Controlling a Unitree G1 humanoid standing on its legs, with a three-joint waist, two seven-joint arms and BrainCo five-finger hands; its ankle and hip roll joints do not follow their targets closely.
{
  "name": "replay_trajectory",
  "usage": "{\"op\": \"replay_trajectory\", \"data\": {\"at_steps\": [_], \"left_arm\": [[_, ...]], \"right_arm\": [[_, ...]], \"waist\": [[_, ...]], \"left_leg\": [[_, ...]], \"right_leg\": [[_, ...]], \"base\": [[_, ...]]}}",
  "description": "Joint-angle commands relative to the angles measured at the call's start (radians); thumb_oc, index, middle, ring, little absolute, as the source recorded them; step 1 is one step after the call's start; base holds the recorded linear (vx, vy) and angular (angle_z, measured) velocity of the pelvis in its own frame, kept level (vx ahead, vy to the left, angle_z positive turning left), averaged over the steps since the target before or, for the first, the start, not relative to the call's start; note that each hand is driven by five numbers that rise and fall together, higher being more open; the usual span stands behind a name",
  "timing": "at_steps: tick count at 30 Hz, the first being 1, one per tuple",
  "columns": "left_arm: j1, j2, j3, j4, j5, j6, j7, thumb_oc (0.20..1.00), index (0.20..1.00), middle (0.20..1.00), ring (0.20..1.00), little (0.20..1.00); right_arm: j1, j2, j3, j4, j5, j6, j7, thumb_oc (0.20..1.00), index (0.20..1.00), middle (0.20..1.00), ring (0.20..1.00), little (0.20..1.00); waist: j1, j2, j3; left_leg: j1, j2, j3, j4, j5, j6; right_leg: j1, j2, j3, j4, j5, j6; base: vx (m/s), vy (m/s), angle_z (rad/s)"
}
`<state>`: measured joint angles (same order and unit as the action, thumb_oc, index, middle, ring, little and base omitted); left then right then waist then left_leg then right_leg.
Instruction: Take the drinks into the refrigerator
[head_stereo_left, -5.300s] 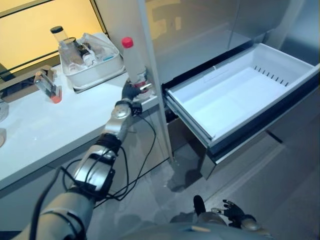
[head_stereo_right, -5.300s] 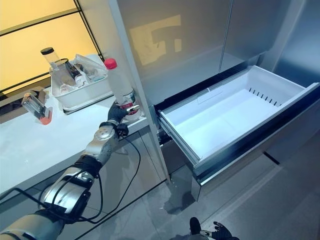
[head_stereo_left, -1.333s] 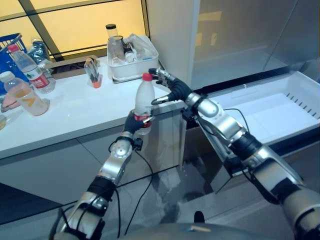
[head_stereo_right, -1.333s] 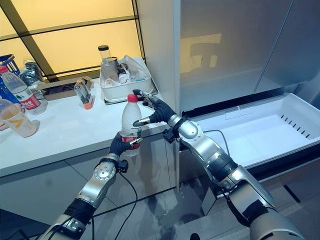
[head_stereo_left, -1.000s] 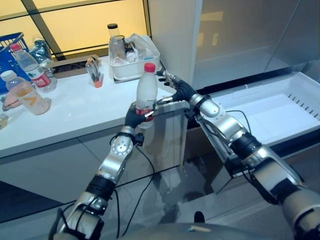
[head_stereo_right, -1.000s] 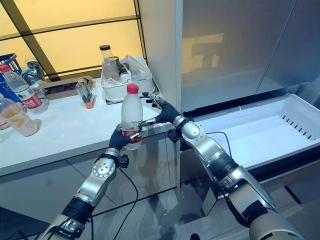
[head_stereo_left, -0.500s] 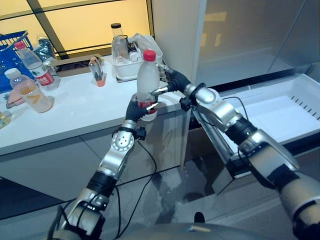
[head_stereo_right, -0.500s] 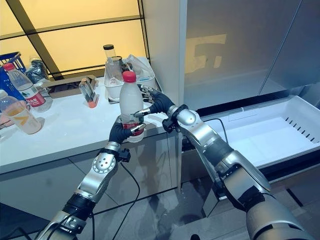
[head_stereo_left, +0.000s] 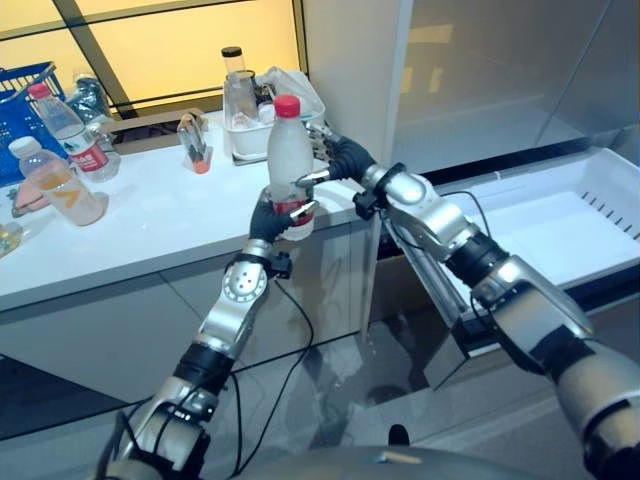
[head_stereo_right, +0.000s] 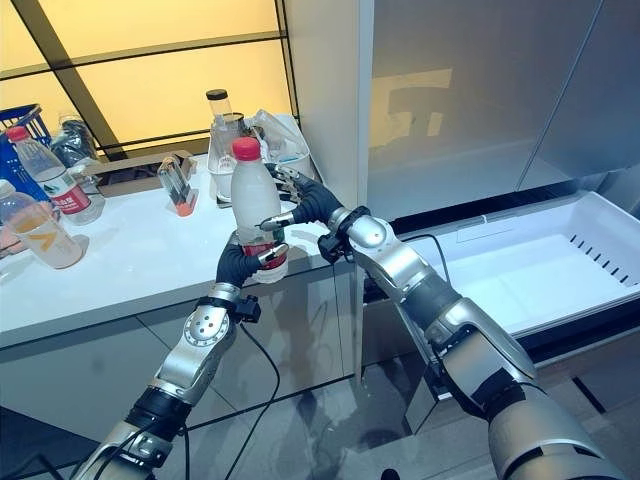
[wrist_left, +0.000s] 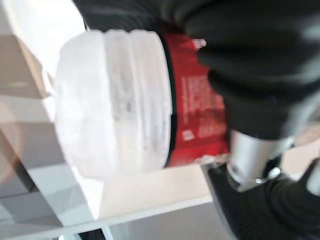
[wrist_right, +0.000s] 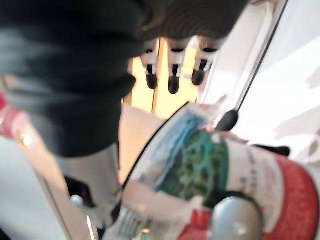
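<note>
White tabletop (head_stereo_left: 130, 230) under amber-lit windows, open refrigerator drawer (head_stereo_left: 560, 215) off to the right. Left robot hand (head_stereo_right: 243, 262) curled round the lower, red-labelled part of a red-capped bottle (head_stereo_right: 253, 205), holding it upright above the tabletop's front edge. Right robot hand (head_stereo_right: 298, 208) just beside the bottle's right side, fingers loosely spread, thumb tip near the bottle; contact unclear. White tub (head_stereo_left: 258, 135) of containers behind both hands. Two more bottles (head_stereo_left: 55, 150) far to the left.
</note>
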<state>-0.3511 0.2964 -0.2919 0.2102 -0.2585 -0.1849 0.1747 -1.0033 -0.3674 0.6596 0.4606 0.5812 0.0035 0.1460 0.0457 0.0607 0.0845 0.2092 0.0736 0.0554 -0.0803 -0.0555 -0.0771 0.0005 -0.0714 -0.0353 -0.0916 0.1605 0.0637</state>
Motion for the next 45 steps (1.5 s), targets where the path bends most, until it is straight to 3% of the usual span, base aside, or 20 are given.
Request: {"op": "replay_trajectory", "data": {"at_steps": [1, 24, 25, 26, 40, 42, 45], "left_arm": [[-0.134, 0.036, -0.051, -0.071, -0.002, -0.12, -0.022, 0.2, 0.2, 0.2, 0.2, 0.2], [-0.234, 0.026, -0.101, 0.012, 0.128, -0.076, 0.068, 0.2, 0.2, 0.2, 0.2, 0.2], [-0.238, 0.027, -0.103, 0.019, 0.128, -0.075, 0.069, 0.2, 0.2, 0.2, 0.2, 0.2], [-0.244, 0.027, -0.105, 0.024, 0.128, -0.076, 0.075, 0.2, 0.2, 0.2, 0.2, 0.2], [-0.262, 0.02, -0.103, 0.032, 0.135, -0.076, 0.106, 0.216, 0.216, 0.216, 0.216, 0.216], [-0.263, 0.018, -0.103, 0.031, 0.134, -0.074, 0.108, 1.0, 1.0, 1.0, 1.0, 1.0], [-0.259, 0.017, -0.102, 0.031, 0.131, -0.076, 0.107, 1.0, 1.0, 1.0, 1.0, 1.0]], "right_arm": [[-0.166, 0.033, 0.015, 0.037, -0.051, -0.046, 0.015, 1.0, 1.0, 1.0, 1.0, 1.0], [-0.156, 0.231, 0.026, 0.084, 0.008, -0.026, -0.043, 1.0, 1.0, 1.0, 1.0, 1.0], [-0.159, 0.231, 0.034, 0.077, -0.002, -0.028, -0.042, 0.288, 0.288, 0.288, 0.288, 0.288], [-0.159, 0.23, 0.034, 0.078, -0.011, -0.03, -0.049, 0.2, 0.2, 0.2, 0.2, 0.2], [-0.133, 0.219, 0.009, 0.038, 0.018, -0.051, -0.079, 0.2, 0.2, 0.2, 0.2, 0.2], [-0.128, 0.217, 0.006, 0.035, 0.019, -0.051, -0.083, 0.2, 0.2, 0.2, 0.2, 0.2], [-0.125, 0.215, 0.003, 0.031, 0.02, -0.053, -0.086, 0.2, 0.2, 0.2, 0.2, 0.2]], "waist": [[0.022, -0.058, -0.061], [0.013, -0.049, -0.068], [0.013, -0.05, -0.068], [0.013, -0.049, -0.067], [0.014, -0.051, -0.065], [0.014, -0.052, -0.065], [0.014, -0.051, -0.066]], "left_leg": [[-0.054, -0.064, 0.0, 0.01, -0.007, 0.055], [-0.047, -0.063, 0.008, 0.012, -0.008, 0.057], [-0.047, -0.063, 0.008, 0.012, -0.007, 0.057], [-0.048, -0.063, 0.007, 0.011, -0.007, 0.057], [-0.048, -0.064, 0.011, 0.011, -0.006, 0.059], [-0.048, -0.065, 0.012, 0.011, -0.006, 0.059], [-0.048, -0.065, 0.013, 0.011, -0.006, 0.059]], "right_leg": [[0.115, -0.021, -0.034, 0.069, -0.148, 0.035], [0.116, -0.018, -0.021, 0.073, -0.148, 0.03], [0.115, -0.018, -0.022, 0.074, -0.148, 0.031], [0.115, -0.018, -0.021, 0.073, -0.147, 0.031], [0.116, -0.018, -0.019, 0.068, -0.142, 0.033], [0.116, -0.018, -0.018, 0.064, -0.14, 0.033], [0.116, -0.018, -0.016, 0.061, -0.137, 0.033]], "base": [[0.0, -0.002, -0.04], [0.0, 0.0, -0.02], [0.0, 0.0, 0.0], [0.0, 0.0, 0.0], [0.0, 0.0, 0.0], [0.0, 0.0, 0.0], [0.0, 0.0, 0.0]]}}
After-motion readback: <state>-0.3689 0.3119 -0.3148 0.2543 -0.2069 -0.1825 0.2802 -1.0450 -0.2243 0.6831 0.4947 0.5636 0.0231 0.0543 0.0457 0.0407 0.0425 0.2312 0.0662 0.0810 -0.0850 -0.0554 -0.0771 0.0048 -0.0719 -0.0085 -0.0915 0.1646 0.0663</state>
